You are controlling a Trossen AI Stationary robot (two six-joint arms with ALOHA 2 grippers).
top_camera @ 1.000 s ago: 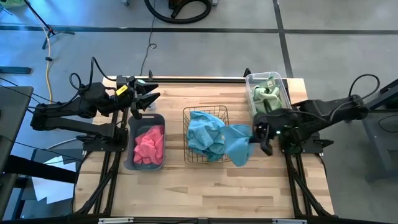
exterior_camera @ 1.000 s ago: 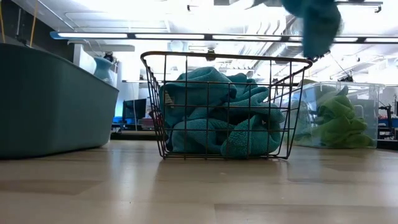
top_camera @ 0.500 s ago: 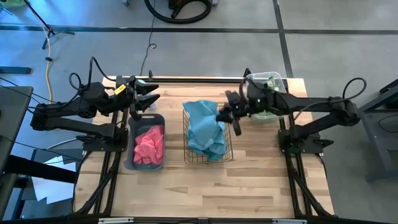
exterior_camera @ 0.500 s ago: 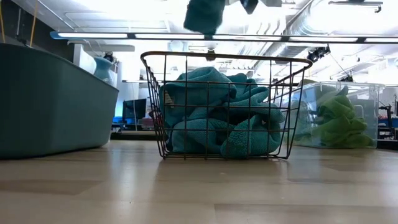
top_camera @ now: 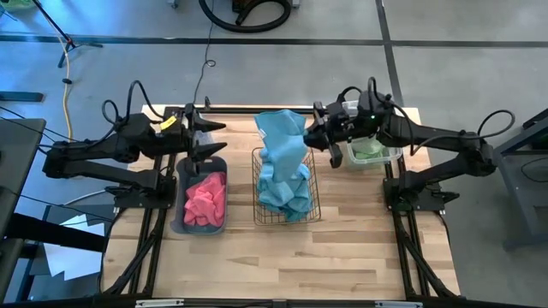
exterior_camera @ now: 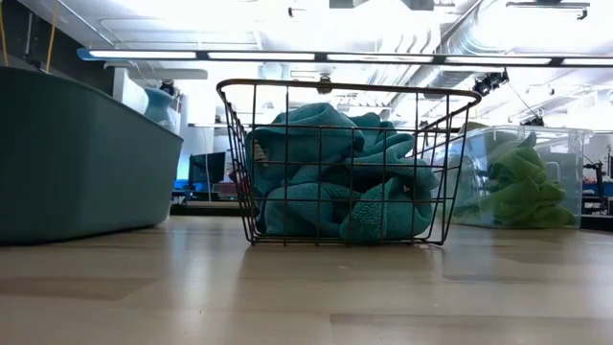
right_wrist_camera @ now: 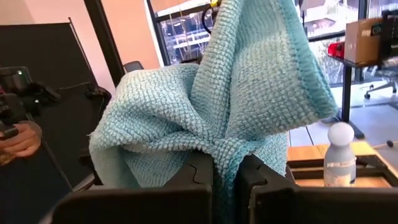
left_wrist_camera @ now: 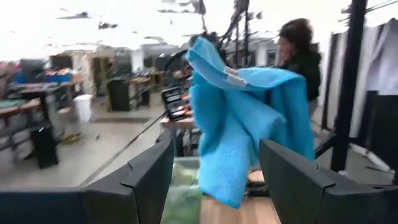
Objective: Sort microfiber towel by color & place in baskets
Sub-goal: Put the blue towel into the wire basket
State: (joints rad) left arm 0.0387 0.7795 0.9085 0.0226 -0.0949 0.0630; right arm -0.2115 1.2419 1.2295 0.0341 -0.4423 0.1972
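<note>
My right gripper (top_camera: 310, 137) is shut on a teal towel (top_camera: 282, 137), high over the far edge of the copper wire basket (top_camera: 257, 184). More teal towels (exterior_camera: 335, 182) fill that basket. Pink towels (top_camera: 205, 198) lie in the dark tub (top_camera: 180, 214). A green towel (exterior_camera: 522, 187) lies in the clear bin (top_camera: 390, 154), which my right arm partly covers. My left gripper (top_camera: 218, 139) is open and empty over the tub's far end. The held towel (left_wrist_camera: 239, 124) also shows ahead of its fingers in the left wrist view. Neither gripper appears in the low view. My right gripper pinches a bunched fold of the teal towel (right_wrist_camera: 227, 155) between its two fingers (right_wrist_camera: 193, 177), several layers together. The fingers come roughly level from the table's right side. The towel is lifted clear and hangs slack from the hold, its lower end (left_wrist_camera: 221, 193) free in the air.
A pale bottle (right_wrist_camera: 341, 155) stands on the table's far side beyond the held towel. A person stands behind the table (left_wrist_camera: 301, 56), and a hand (right_wrist_camera: 18, 138) shows at the edge of the right wrist view. Bare wood (top_camera: 282, 257) lies along the near side.
My right gripper has carried the teal towel from beside the basket's right near corner toward the left and the far edge, rising as it went. The towel has crossed above the basket and left the low view through its top. The gripper has stayed shut on it.
</note>
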